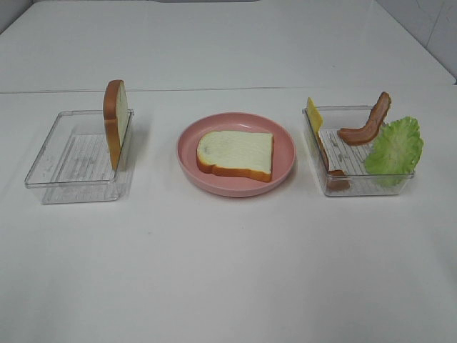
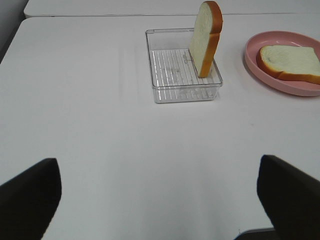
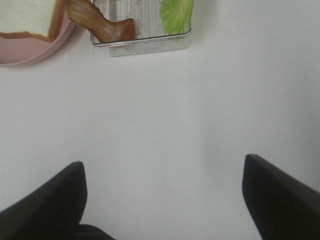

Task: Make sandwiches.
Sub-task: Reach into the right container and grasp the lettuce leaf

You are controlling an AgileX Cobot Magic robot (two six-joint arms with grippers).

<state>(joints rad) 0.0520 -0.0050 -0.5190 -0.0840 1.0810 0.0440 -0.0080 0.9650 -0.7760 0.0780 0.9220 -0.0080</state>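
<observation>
One white bread slice [image 1: 235, 153] with brown crust lies flat on the round pink plate [image 1: 235, 189] at the middle. A second slice [image 1: 115, 121] stands on edge in the left clear tray [image 1: 71, 157]. The right clear tray [image 1: 353, 163] holds a yellow cheese slice [image 1: 313, 113], bacon strips [image 1: 366, 123] and a green lettuce leaf [image 1: 395, 146]. Neither gripper shows in the high view. My left gripper [image 2: 160, 200] is open and empty, well short of the upright slice [image 2: 206, 37]. My right gripper [image 3: 162, 200] is open and empty, short of the bacon [image 3: 102, 25] and lettuce [image 3: 176, 15].
Everything stands on a white table. In the left wrist view the tray [image 2: 172, 75] and the plate's rim [image 2: 300, 90] lie ahead. In the right wrist view the tray's near wall [image 3: 145, 44] and the plate [image 3: 25, 52] lie ahead. A table seam runs behind the trays.
</observation>
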